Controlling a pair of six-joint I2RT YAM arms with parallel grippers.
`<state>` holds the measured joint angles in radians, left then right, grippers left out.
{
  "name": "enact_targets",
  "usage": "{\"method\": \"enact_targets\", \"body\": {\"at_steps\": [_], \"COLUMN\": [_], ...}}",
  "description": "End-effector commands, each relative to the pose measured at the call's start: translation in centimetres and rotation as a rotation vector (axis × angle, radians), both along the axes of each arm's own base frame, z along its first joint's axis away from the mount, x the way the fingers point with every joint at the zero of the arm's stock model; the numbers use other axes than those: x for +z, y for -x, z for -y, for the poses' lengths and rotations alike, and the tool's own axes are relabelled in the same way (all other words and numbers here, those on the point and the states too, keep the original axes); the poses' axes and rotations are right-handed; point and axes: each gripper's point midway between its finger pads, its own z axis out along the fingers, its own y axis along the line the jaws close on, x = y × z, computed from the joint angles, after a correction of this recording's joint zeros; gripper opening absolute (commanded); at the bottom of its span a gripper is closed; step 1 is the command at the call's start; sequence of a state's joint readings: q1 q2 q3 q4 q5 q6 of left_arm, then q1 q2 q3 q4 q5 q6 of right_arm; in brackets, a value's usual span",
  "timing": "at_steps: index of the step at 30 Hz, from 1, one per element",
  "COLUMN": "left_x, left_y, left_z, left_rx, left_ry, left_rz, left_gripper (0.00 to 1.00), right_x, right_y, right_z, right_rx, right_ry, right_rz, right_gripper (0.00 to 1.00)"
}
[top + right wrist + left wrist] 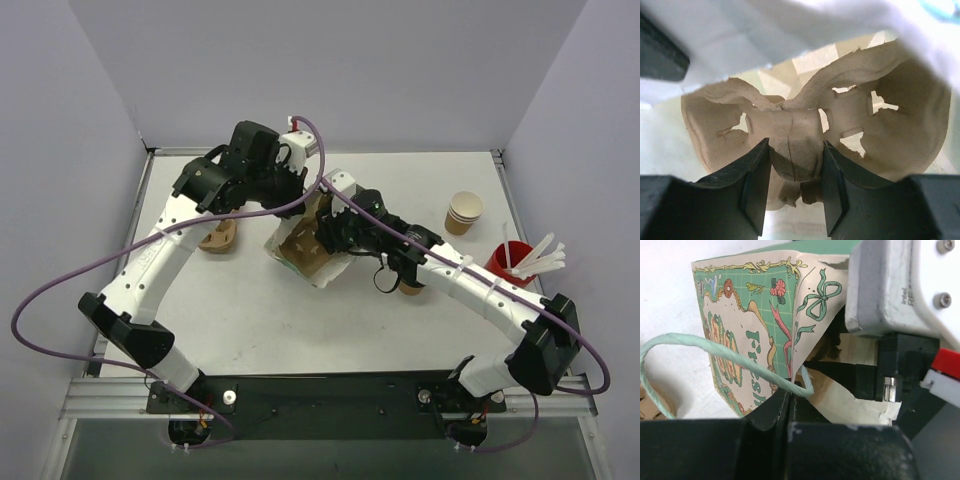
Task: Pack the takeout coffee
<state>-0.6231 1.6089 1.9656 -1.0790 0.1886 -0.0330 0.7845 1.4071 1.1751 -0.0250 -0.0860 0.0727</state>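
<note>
Fingers of left gripper [790, 402] pressed together on printed paper bag [745, 315] rim, beside twine handle [700, 347]. Jaws of right gripper [795, 165] clamped on centre of pulp cup carrier [890, 125] — at bag mouth. On table [250, 310], takeout coffee [409, 290] mostly hidden under right arm.

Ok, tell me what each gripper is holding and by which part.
The left gripper pinches the paper bag at its rim, beside the twine handle. The right gripper clamps the pulp cup carrier by its centre post.
</note>
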Motion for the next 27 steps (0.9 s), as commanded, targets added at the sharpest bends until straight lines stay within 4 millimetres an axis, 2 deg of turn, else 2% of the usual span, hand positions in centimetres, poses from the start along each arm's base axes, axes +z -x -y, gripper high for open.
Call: {"method": "enact_targets", "body": {"at_steps": [1,5,10,11,12,14,15,16,18,19,20,22,23,24,27], "left_x": [2.7,2.9,3.3,3.5,3.8,3.6,3.4,3.4,2.6,3.0,1.7,1.6,1.7,0.8,0.3], "left_y": [1.2,1.4,1.2,0.3,0.9,-0.2,-0.2,0.3,0.4,0.5,1.0,0.4,0.8,0.8,0.7], "left_z": [1.4,2.4,2.4,1.5,1.8,0.4,0.2,0.4,0.4,0.8,0.8,0.6,0.6,0.2,0.0], "left_rx": [-0.022,0.020,0.068,0.116,0.076,0.134,0.139,0.115,0.134,0.105,0.138,0.152,0.153,0.166,0.171], "left_ry": [0.162,0.246,0.325,0.361,0.405,0.464,0.481,0.509,0.558,0.598,0.618,0.677,0.705,0.706,0.717], "left_rz": [0.020,-0.060,-0.143,-0.170,-0.215,-0.254,-0.271,-0.297,-0.357,-0.358,-0.426,-0.429,-0.463,-0.484,-0.511], "left_gripper": [0.00,0.00,0.00,0.00,0.00,0.00,0.00,0.00,0.00,0.00,0.00,0.00,0.00,0.00,0.00], "right_x": [1.4,0.6,-0.8,0.1,0.2,0.5,2.1,1.4,2.3,1.5,1.5,1.0,0.6,0.3,-2.0], "right_y": [-1.5,-2.0,-1.6,-1.8,-1.6,-0.8,-0.8,-0.2,0.2,0.7,0.9,1.3,1.4,1.5,1.2], "right_z": [-0.8,-1.1,-1.1,-1.3,-1.4,-1.7,-2.1,-1.8,-2.1,-1.9,-1.9,-2.1,-2.1,-2.2,-2.7], "right_rx": [-0.021,-0.009,0.042,0.045,0.056,0.095,0.110,0.124,0.163,0.177,0.191,0.213,0.224,0.231,0.243], "right_ry": [-0.022,0.028,0.129,0.122,0.124,0.123,0.110,0.146,0.162,0.195,0.207,0.235,0.242,0.248,0.291], "right_rz": [0.065,0.050,-0.007,0.001,-0.007,-0.045,-0.035,-0.075,-0.072,-0.104,-0.107,-0.129,-0.142,-0.150,-0.197], "right_gripper": [0.29,0.29,0.29,0.29,0.29,0.31,0.32,0.32,0.32,0.32,0.32,0.32,0.32,0.32,0.31]}}
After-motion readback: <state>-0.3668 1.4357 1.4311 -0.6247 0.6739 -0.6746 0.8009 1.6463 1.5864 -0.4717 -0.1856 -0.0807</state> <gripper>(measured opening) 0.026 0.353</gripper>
